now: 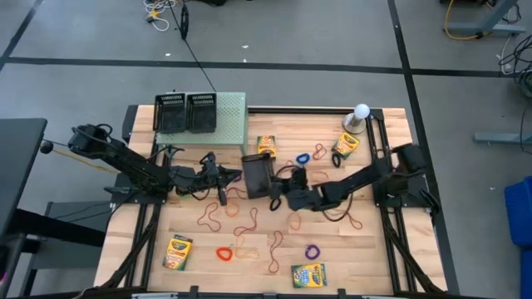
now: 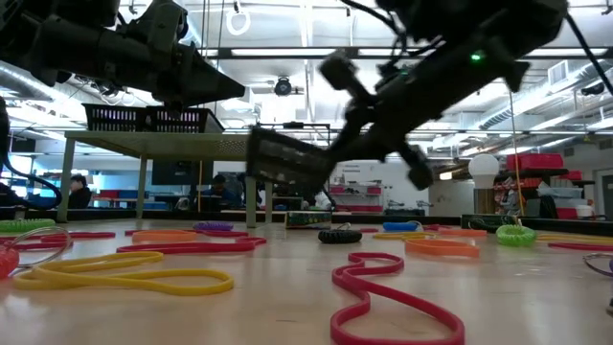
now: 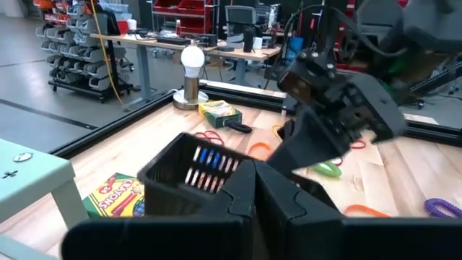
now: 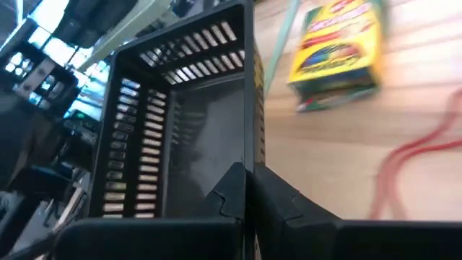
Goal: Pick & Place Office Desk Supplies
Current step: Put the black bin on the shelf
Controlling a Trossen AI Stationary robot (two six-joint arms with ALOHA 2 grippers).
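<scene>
A black mesh tray hangs tilted above the middle of the table, with my right gripper shut on it. The low view shows the tray clear of the wood. My left gripper is shut and points level at the tray's left side, its tips right before the tray's wall. Two more mesh trays stand on the pale green stand. Crayon boxes and coloured rubber bands lie flat on the table. My right gripper pinches one side wall of the tray at its rim, one finger inside and one outside. It comes in slanting down from the table's right. The tray is lifted clear and tilted, its open side toward my wrist. Whether my left gripper touches the tray, I cannot tell.
A white globe on a grey base stands at the far right. Rubber bands lie scattered over the table's middle and near half. The stand with its trays fills the far left.
</scene>
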